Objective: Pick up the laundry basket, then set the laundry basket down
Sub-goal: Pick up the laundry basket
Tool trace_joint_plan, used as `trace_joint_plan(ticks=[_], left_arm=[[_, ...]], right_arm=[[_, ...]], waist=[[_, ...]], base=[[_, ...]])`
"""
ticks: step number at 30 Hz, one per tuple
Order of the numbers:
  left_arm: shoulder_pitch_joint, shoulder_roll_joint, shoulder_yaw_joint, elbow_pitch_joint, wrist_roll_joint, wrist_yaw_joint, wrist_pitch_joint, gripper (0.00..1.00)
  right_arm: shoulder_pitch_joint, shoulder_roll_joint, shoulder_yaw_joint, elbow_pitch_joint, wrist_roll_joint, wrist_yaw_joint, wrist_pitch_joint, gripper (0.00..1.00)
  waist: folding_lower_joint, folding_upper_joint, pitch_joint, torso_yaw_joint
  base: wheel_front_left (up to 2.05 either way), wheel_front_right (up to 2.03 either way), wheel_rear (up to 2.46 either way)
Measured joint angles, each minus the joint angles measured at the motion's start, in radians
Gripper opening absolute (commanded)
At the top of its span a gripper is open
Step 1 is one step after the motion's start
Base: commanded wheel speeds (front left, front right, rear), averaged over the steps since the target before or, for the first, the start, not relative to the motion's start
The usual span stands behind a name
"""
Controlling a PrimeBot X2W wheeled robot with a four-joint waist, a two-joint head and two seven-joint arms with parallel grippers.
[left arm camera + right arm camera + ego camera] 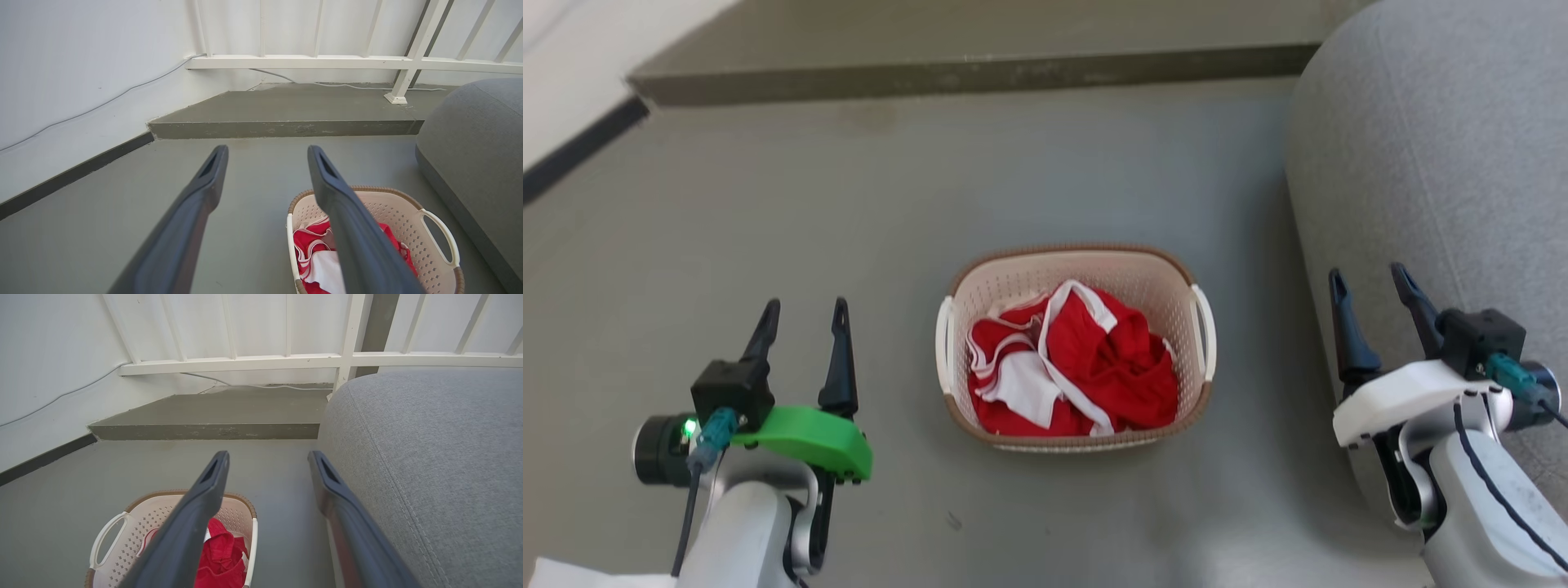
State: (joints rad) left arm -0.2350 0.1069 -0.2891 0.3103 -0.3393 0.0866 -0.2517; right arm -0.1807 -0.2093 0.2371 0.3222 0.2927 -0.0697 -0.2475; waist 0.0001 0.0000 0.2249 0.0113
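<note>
The laundry basket (1131, 282) stands on the grey floor (768, 204), midway between the two arms and touched by neither. It is a cream oval with perforated walls and a brown woven-look rim. A white handle (943, 343) is on its left side and another (1205, 331) on its right. Crumpled red-and-white clothes (1094, 367) lie inside, below the rim.

The left claw (805, 304) hangs above bare floor well to the basket's left, its two dark fingers spread and holding nothing. The right claw (1367, 271) is likewise spread and empty. It sits to the basket's right, against the rounded edge of a grey upholstered seat (1437, 147).

That seat bulks along the basket's right side, with a strip of floor between the two. Beyond the basket a low raised step (972, 77) runs across the floor. In the left wrist view a white railing (327, 62) stands on the step. A thin cable (102, 100) runs along the white wall (81, 49) to the left, and a dark skirting strip (73, 175) lines the wall's foot.
</note>
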Motion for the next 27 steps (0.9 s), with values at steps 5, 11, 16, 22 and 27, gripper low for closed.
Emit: trace_joint_plan(ticks=[5, 11, 16, 22, 27], left_arm=[[-0.041, -0.004, 0.001, 0.0, 0.0, -0.003, 0.0, 1.0], [-0.094, -0.013, 0.009, 0.002, 0.0, -0.003, 0.0, 1.0], [-0.142, -0.022, 0.01, 0.001, 0.0, -0.003, 0.0, 1.0], [-0.21, -0.024, 0.011, 0.004, 0.0, -0.014, 0.0, 1.0], [-0.274, -0.026, 0.004, 0.012, 0.0, -0.026, 0.0, 1.0]], right_arm=[[-0.044, 0.001, 0.0, 0.001, -0.004, 0.011, -0.001, 1.0], [-0.111, 0.002, -0.01, 0.001, -0.004, 0.017, -0.004, 1.0], [-0.157, 0.004, -0.01, 0.003, -0.004, 0.022, -0.004, 1.0], [-0.215, 0.012, -0.011, 0.008, -0.004, 0.026, -0.004, 1.0], [-0.27, 0.02, -0.015, 0.021, -0.004, 0.034, -0.004, 1.0]], waist=[[0.0, 0.0, 0.069, -0.004], [0.0, 0.0, 0.168, -0.012], [0.0, 0.0, 0.24, -0.017], [0.0, 0.0, 0.326, -0.022], [0.0, 0.0, 0.399, -0.026]], base=[[0.0, 0.0, 0.0], [0.0, 0.0, 0.0], [0.0, 0.0, 0.0], [0.0, 0.0, 0.0], [0.0, 0.0, 0.0]])
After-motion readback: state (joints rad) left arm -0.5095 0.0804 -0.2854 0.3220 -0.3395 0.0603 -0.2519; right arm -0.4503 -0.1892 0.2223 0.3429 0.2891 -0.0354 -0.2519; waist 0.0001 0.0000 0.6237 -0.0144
